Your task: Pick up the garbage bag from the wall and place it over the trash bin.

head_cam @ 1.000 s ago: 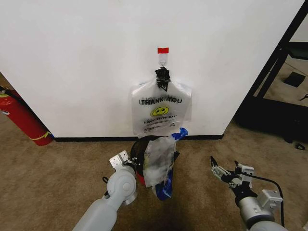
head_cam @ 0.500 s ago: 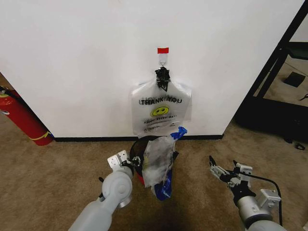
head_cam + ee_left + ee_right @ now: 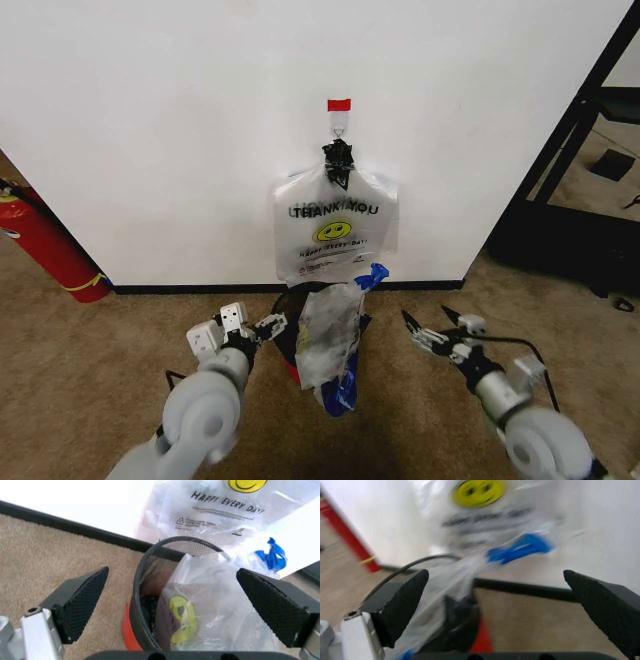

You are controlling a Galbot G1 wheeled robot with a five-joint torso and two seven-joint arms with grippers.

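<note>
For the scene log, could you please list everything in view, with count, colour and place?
garbage bag: one, translucent white with yellow smiley and blue ends, draped on the trash bin's rim.
trash bin: one, black mesh with red base, on carpet by the wall.
bundle of bags: one, white, black tie, hanging from the hook.
red tape strip: one, above the hook.
wall: white, black baseboard.
fire extinguisher: one, red, far left.
black frame: right side.
left gripper: open, left of the bin.
right gripper: open, right of the bin.
</note>
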